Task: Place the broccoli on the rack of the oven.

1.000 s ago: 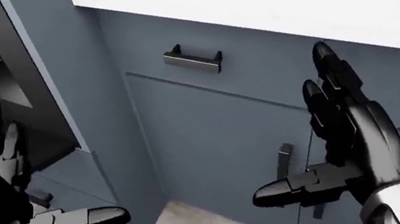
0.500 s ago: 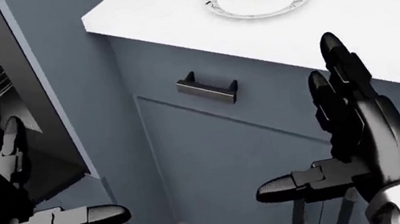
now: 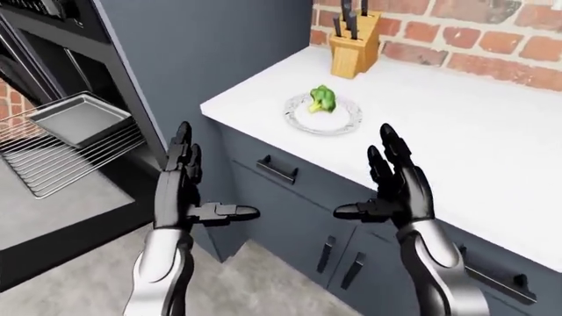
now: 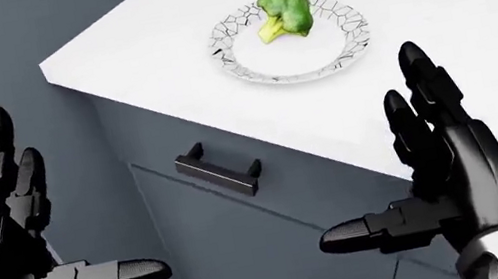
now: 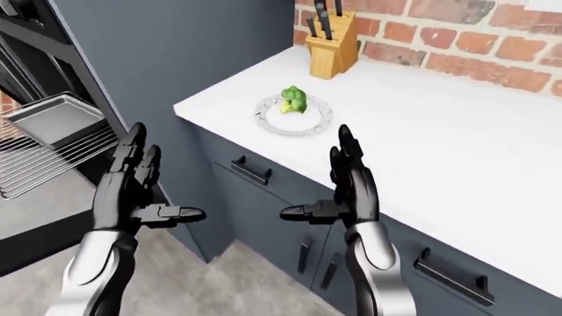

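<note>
Table [image 3: 456,125]: white top over dark blue-grey cabinets, running from the scene's middle to the right; a brick wall [image 3: 492,33] stands at its far edge.
Oven [image 3: 53,72]: at the left of the scene, door open, dark inside.
Rack [image 3: 66,158]: wire rack drawn out of the oven at the left, level.
Baking tray [image 3: 79,118]: grey, lying on the far part of the rack.
Cabinet handles: a black drawer pull [image 4: 219,171] below the table's edge, under the plate; two upright door handles [image 3: 338,260] lower down.
Left hand [image 3: 180,191]: released, fingers straight and pointing up, thumb stuck out to the right; it hangs in the air between the oven and the cabinets and grasps nothing.
Right hand [image 3: 395,187]: released too, fingers straight up, thumb out to the left, before the table's near edge, well apart from the plate.
Knife block [image 3: 354,46]: pale wood, with dark knife handles, at the table's far side near the wall.
Plate [image 4: 241,61]: white with a dark crackle pattern, near the table's left corner.
Broccoli [image 4: 283,10]: green, resting on the far part of the plate, touched by neither hand.
</note>
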